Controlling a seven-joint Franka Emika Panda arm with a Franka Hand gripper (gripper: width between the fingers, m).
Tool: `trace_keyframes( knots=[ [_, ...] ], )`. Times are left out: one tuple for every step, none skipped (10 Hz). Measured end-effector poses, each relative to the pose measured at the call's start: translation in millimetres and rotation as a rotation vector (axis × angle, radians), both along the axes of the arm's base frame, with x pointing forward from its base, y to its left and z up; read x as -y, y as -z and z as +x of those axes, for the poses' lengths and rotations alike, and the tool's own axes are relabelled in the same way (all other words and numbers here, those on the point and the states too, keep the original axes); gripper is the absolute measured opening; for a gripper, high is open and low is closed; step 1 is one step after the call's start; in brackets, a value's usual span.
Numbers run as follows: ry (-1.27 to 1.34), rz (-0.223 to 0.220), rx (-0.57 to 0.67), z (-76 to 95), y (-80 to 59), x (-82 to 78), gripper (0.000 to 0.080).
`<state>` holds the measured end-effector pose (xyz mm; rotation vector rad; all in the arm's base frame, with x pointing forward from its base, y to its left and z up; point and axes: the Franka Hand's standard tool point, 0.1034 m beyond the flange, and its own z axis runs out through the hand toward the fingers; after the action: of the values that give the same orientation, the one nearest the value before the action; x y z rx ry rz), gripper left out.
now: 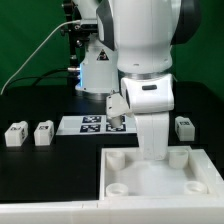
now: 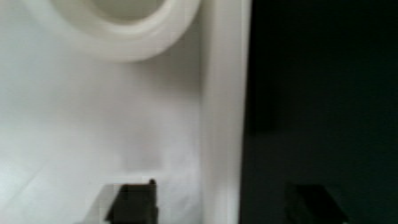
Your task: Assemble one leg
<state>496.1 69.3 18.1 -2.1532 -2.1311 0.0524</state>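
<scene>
Exterior view shows three legs [image 1: 15, 133] [image 1: 43, 131] [image 1: 184, 126] and one panel [image 1: 125, 165]; wrist view, the gripper [image 2: 226, 200] partly open.

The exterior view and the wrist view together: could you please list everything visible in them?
legs: three visible, white with tags; two at the exterior view's left, one at its right, on the table
panel: one, white, round corner sockets, foreground
marker board: one, white with black tags, mid-table
table: one, black
backdrop: one, green, behind
arm: one, white and grey, reaching down over the panel
end effector: one, dark fingers, open, either side of the panel's edge
</scene>
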Motion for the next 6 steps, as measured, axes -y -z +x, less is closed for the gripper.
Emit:
trace_keyframes(
  knots=[
    [0.0,0.0,0.0,0.0,0.0,0.2,0.0457],
    [0.001,0.0,0.0,0.0,0.0,0.3,0.0608],
    [0.001,0.0,0.0,0.0,0.1,0.4,0.0637],
    [0.001,0.0,0.0,-0.1,0.1,0.5,0.0646],
    [0.001,0.0,0.0,-0.1,0.1,0.6,0.0646],
    [0.001,0.0,0.0,-0.1,0.1,0.7,0.0649]
  ],
)
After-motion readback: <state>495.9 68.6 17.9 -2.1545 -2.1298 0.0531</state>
